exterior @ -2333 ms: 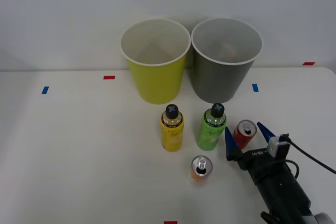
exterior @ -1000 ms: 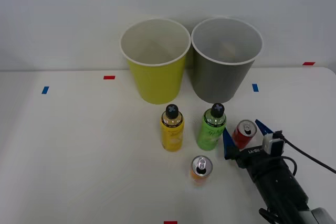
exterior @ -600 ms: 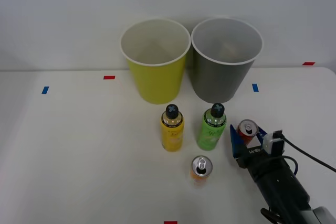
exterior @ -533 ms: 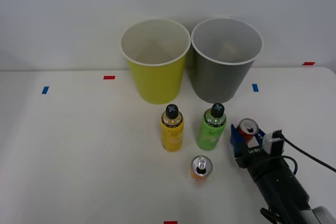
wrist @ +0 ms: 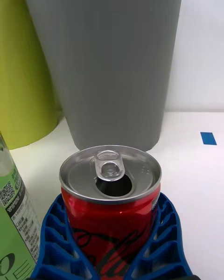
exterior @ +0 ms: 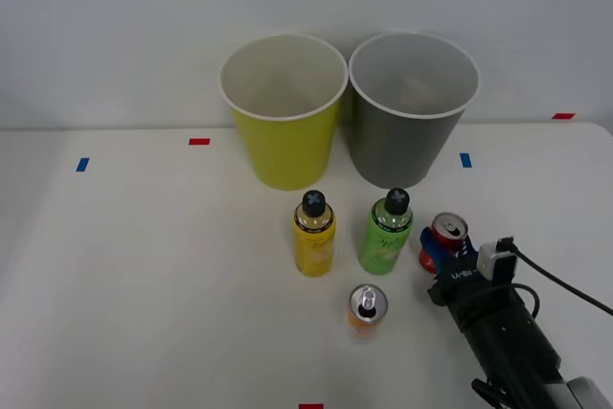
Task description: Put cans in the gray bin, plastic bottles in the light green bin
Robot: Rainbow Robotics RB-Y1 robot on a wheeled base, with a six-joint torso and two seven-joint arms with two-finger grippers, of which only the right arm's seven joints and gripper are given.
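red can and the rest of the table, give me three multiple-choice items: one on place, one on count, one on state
1. Where is the red can?
A. right of the green bottle
B. inside the gray bin
C. left of the yellow bottle

2. How many cans stand on the table?
A. one
B. two
C. four

3. The right tool is
A. open, away from everything
B. shut on the red can
C. shut on the orange can

Key: 1 A, it stands beside the green bottle; 2 B, red and orange; 3 B, blue fingers hug its sides.

r gripper (exterior: 444, 252) clamped on red can (exterior: 446, 235) just right of green bottle (exterior: 386, 233); yellow bottle (exterior: 313, 234) left, orange can (exterior: 367, 308) nearer; lt green bin (exterior: 284, 122) & gray bin (exterior: 413, 119) behind.
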